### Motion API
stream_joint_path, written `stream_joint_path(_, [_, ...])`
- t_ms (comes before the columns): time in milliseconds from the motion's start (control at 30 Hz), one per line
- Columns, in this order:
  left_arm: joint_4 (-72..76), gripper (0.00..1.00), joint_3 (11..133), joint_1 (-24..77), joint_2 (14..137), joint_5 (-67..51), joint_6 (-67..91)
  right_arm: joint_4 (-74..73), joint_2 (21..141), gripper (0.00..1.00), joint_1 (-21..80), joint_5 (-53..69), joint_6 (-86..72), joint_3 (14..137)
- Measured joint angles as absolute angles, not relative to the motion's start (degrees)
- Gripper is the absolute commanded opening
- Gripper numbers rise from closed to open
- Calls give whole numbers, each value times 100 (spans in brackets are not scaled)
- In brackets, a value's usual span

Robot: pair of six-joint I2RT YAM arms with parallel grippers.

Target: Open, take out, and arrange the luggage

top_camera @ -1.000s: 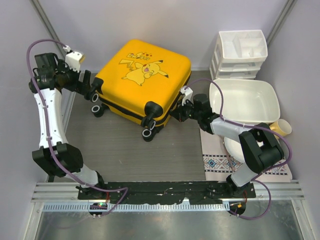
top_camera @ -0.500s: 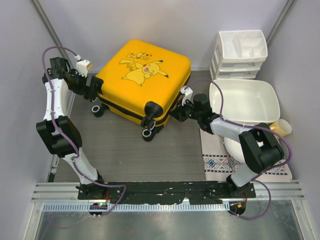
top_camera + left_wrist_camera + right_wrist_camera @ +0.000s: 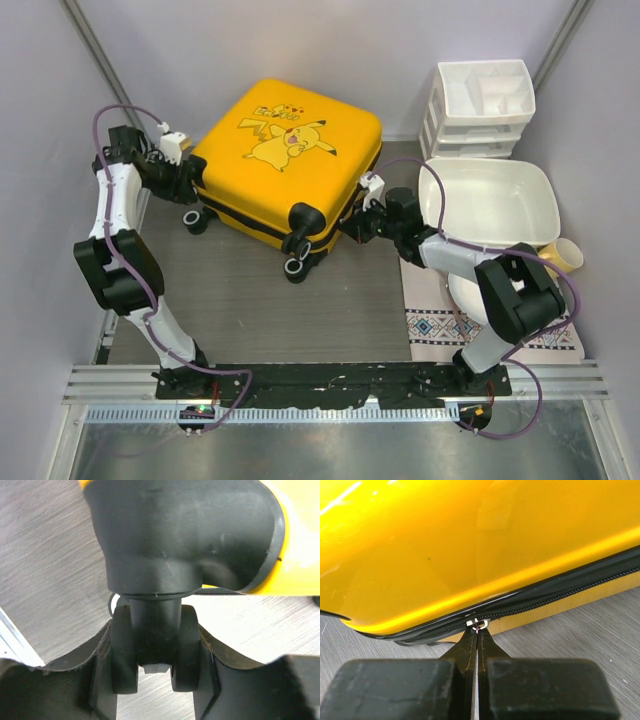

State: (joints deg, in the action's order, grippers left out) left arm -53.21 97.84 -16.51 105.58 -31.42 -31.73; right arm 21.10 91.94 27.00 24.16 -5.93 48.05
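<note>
The yellow Pikachu luggage (image 3: pixel 285 150) lies flat and zipped shut on the grey floor, wheels toward me. My left gripper (image 3: pixel 187 180) is at its left corner. In the left wrist view its fingers (image 3: pixel 100 670) press both sides of a black double caster wheel (image 3: pixel 154 630), so my left gripper (image 3: pixel 154 665) is closed around it. My right gripper (image 3: pixel 352 228) is at the right side of the case. In the right wrist view my right gripper (image 3: pixel 478 631) is shut on the small metal zipper pull (image 3: pixel 480 624) on the black zipper band (image 3: pixel 560 597).
A white plastic basin (image 3: pixel 545 195) sits right of the case on a patterned mat (image 3: pixel 440 325). A white drawer organizer (image 3: pixel 480 105) stands behind it. A yellow cup (image 3: pixel 565 255) is at the far right. Walls close in on the left, back and right.
My left arm swung in toward the case's left corner and its gripper now sits on the caster wheel. The right arm and the luggage have not moved.
</note>
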Motion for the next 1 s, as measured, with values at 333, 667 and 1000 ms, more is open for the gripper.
stream_joint_path(333, [-4171, 0, 8359, -1643, 9539, -3100, -2738, 2180, 9924, 1, 2648, 2504, -593, 5325])
stream_joint_path(667, [-3400, 0, 6630, -1828, 8114, -2884, -982, 2574, 10318, 1, 2471, 2060, -565, 5841])
stream_joint_path(1000, [-3050, 0, 5902, -1782, 7452, -3094, 355, 3065, 8761, 1, 3157, 1789, -895, 3828])
